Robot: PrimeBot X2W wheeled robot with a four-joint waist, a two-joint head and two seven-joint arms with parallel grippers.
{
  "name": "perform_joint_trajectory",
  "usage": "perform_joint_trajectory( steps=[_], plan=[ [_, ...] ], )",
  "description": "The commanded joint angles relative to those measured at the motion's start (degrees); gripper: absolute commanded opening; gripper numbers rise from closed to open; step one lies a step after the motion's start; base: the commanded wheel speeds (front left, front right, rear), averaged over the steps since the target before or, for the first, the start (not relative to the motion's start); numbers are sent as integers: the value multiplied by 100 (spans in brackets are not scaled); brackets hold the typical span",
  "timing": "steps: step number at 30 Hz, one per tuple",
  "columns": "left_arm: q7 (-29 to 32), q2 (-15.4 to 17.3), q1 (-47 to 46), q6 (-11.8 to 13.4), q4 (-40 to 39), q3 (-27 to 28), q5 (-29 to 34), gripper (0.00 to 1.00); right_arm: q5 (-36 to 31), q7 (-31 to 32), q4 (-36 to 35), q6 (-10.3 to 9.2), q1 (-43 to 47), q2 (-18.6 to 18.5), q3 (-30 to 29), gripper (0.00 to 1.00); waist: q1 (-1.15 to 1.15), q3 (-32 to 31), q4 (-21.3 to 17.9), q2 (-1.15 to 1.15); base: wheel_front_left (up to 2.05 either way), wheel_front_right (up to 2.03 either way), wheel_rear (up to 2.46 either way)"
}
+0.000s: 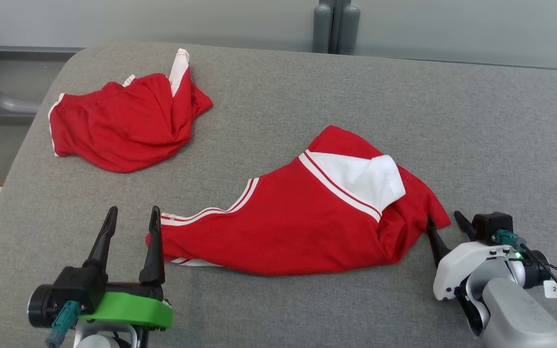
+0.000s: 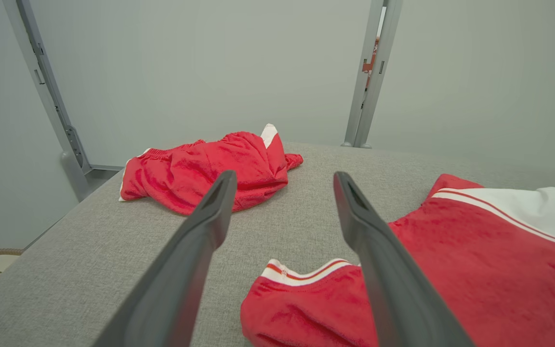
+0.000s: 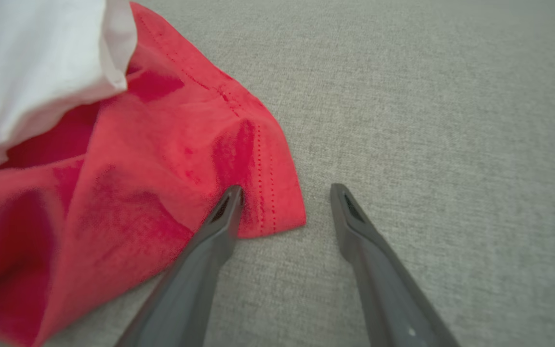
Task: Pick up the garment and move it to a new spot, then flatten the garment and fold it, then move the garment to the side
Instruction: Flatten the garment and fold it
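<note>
Rumpled red-and-white jersey garment (image 1: 283, 227) lies unfolded at front-centre of grey fabric worktop (image 1: 307, 96), w/ left tool (image 1: 134, 210) & right tool (image 1: 443, 217) both spread wide, empty, at its ends (flatten, fold & side-move apparently all to do).

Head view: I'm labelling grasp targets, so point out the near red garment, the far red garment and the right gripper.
near red garment (image 1: 278, 232), head view, red body.
far red garment (image 1: 114, 130), head view, crumpled middle.
right gripper (image 1: 443, 217), head view, midway between fingertips.
</note>
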Motion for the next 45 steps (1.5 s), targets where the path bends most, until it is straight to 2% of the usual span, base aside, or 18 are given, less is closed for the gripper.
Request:
perform_joint_trajectory(
  steps=[1, 4, 9, 18, 26, 35, 40, 45],
  plan=[
    [-2, -5, -79, -20, 22, 15, 33, 100, 55, -14, 74, -2, -90, -16, 45, 0, 0, 1, 7, 0, 0, 0, 0],
    [-3, -14, -30, -31, 38, 54, 45, 100, 186, -10, 92, -2, -95, 4, 105, 0, 0, -65, -49, 0, 0, 0, 0],
    [-3, -25, 99, -48, 48, 50, 75, 100, 310, -11, -437, -5, 181, -71, -203, 0, 0, -259, -204, 0, 0, 0, 0],
    [-3, -37, 335, -47, 84, 69, 22, 100, 140, -12, -2180, -5, 1307, -276, -546, 0, 0, -588, -583, 0, 0, 0, 0],
    [-3, -38, 482, -29, 54, 5, -115, 100, 95, 21, -3592, -5, 2574, -386, -1067, 0, 0, -621, -892, 0, 0, 0, 0],
    [-3, -36, 459, 26, 28, 32, -200, 100, 3, 687, -5436, -5, 3890, -144, -1924, 0, 0, -492, -1163, 0, 0, 0, 0],
    [-3, -36, 376, 31, 67, -38, -199, 100, -11, 869, -5826, -5, 3960, -7, -1946, 0, 0, -470, -1180, 0, 0, 0, 0],
    [-3, -36, 311, 23, 102, -103, -185, 100, -101, 905, -5801, -5, 3553, -88, -1762, 0, 0, -475, -1049, 0, 0, 0, 0]
  ],
)
